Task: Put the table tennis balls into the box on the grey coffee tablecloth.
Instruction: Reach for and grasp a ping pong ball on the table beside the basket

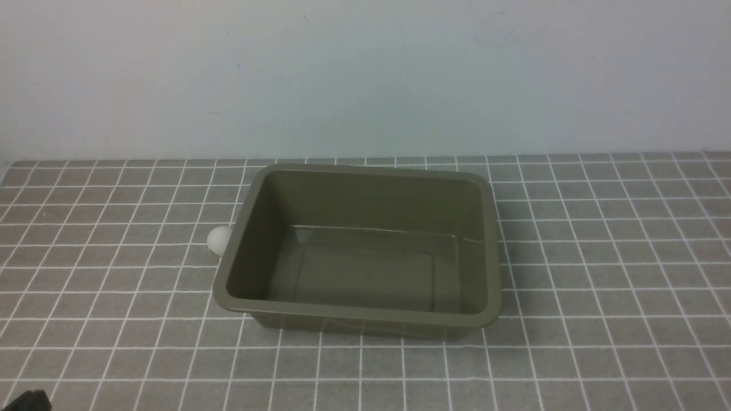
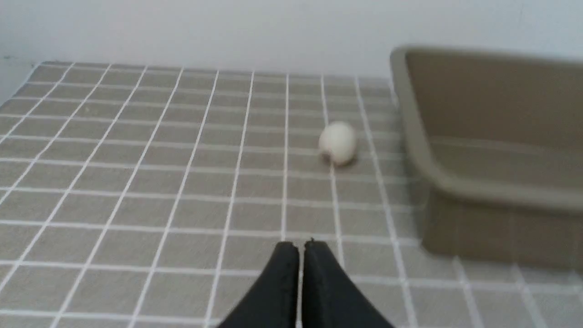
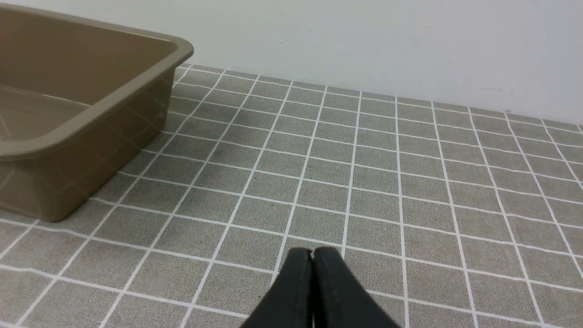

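A white table tennis ball [image 1: 218, 240] lies on the grey coffee tablecloth [image 1: 599, 274], a small gap to the left of the olive-brown box [image 1: 254, 197]; the box's rim hides part of it. The box is empty. In the left wrist view the ball [image 2: 337, 142] sits ahead of my left gripper [image 2: 301, 246], a few squares away, with the box [image 2: 416, 136] beside it. The left gripper is shut with nothing in it. My right gripper [image 3: 312, 251] is shut and empty too, over bare cloth, with the box [image 3: 91, 119] off to one side.
A plain pale wall [image 1: 365, 74] rises just behind the cloth's far edge. A dark bit of the left arm [image 1: 25, 401] shows at the front view's lower left corner.
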You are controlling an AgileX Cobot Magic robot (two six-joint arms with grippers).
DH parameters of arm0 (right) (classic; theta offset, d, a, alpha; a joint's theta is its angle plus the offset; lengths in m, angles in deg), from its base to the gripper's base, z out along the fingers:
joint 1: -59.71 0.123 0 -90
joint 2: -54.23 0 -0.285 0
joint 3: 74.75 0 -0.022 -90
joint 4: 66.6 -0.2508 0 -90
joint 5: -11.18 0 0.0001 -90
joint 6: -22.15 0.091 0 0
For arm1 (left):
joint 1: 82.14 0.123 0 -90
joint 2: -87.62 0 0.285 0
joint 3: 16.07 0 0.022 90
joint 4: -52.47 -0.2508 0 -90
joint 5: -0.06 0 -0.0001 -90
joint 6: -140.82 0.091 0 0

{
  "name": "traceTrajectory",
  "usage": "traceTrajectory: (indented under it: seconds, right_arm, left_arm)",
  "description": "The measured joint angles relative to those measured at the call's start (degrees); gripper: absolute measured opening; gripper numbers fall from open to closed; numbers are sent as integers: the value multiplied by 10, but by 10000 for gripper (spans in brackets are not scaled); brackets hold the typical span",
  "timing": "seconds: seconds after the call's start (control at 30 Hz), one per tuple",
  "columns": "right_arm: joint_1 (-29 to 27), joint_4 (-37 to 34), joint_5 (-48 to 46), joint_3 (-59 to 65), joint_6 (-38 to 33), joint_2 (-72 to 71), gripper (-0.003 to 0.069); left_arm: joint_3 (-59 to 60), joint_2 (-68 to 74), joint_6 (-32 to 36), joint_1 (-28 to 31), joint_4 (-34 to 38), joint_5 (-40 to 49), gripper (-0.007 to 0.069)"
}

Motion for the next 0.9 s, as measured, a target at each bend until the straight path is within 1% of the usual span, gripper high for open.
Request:
traceTrajectory:
  seconds: [0.03, 0.07, 0.1, 0.13, 0.17, 0.2, 0.27, 0.3, 0.37, 0.43, 0.5, 0.53, 0.67, 0.7, 0.73, 0.8, 0.9]
  right_arm:
    - [0, 0, 0, 0, 0, 0, -10]
    - [0, 0, 0, 0, 0, 0, -10]
    - [0, 0, 0, 0, 0, 0, -10]
    - [0, 1, 0, 0, 0, 0, -10]
    - [0, 1, 0, 0, 0, 0, -10]
    - [0, 1, 0, 0, 0, 0, -10]
    - [0, 1, 0, 0, 0, 0, -10]
    - [0, 1, 0, 0, 0, 0, -10]
    - [0, 1, 0, 0, 0, 0, -10]
    - [0, 1, 0, 0, 0, 0, -10]
    - [0, 1, 0, 0, 0, 0, -10]
    - [0, 1, 1, 0, 0, 0, -10]
    - [0, 1, 0, 0, 0, 0, -10]
    - [0, 1, 0, 0, 0, 0, -10]
    - [0, 1, 0, 0, 0, 0, -10]
    - [0, 1, 0, 0, 0, 0, -10]
    - [0, 1, 0, 0, 0, 0, -10]
  left_arm:
    - [0, 0, 0, 0, 5, -5, -1]
    - [0, 0, -14, 0, 28, -24, -1]
    - [0, 0, -31, 0, 72, -60, -1]
    - [0, 0, -42, 0, 98, -84, -1]
    - [1, 0, -53, 0, 133, -135, -1]
    - [1, 0, -59, 0, 151, -159, -1]
    - [-1, 0, -66, 0, 173, -244, -1]
    - [-9, 0, -66, 0, 175, -262, -2]
    - [-45, 6, -67, 0, 171, -247, -5]
    - [-119, 59, -64, 0, 152, -171, -5]
    - [-203, 148, -49, 0, 129, -52, -5]
    - [-211, 158, -46, 0, 124, -28, -5]
    - [-352, 360, -5, 0, 81, 186, -5]
    - [-370, 403, 4, 0, 74, 214, -5]
    - [-411, 465, 20, 0, 66, 268, -5]
    - [-465, 575, 51, 0, 58, 323, -5]
    - [-536, 699, 74, 0, 56, 357, -5]
